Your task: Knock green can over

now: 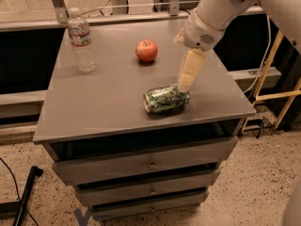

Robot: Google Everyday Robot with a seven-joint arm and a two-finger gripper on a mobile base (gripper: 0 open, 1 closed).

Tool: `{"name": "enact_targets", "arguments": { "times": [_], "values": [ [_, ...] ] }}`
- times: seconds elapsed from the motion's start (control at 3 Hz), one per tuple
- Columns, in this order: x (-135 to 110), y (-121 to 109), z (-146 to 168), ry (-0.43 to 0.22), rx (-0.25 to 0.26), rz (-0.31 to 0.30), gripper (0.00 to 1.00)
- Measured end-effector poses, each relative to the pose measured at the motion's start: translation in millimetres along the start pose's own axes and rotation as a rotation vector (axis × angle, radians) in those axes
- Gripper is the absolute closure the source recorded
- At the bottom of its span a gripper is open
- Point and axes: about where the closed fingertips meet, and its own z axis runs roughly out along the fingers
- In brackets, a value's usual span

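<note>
And the can (pixel 165 99) is down! It lies flat on its side near the front right of the table (pixel 108 98), silver top facing left and toward the front edge, its other end pointing right. The gripper (pixel 183 86) hangs from above with its tip right at the can's right end, touching it or a hair off, too close to call. Whether it is spread wide or pinched narrow, I cannot tell from this angle, but it carries nothing. By my reading the job is done: the can is tipped, it sits well inside the table edge, and nothing seems left beyond lifting the arm clear. The one risk I would name is a roll, since a can on its side may wander if nudged. The apple (pixel 146 51) sits well apart toward the back, and the bottle (pixel 81 40) stands upright at the back left. On writing: the can shows mottled green-and-white print with no legible name, and the bottle's label has a red band but no readable words.
</note>
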Motion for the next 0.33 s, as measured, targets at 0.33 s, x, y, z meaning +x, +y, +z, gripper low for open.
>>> {"name": "enact_targets", "arguments": {
  "times": [0.33],
  "values": [
    [0.0, 0.0, 0.0, 0.0, 0.0, 0.0, 0.0]
  ]
}}
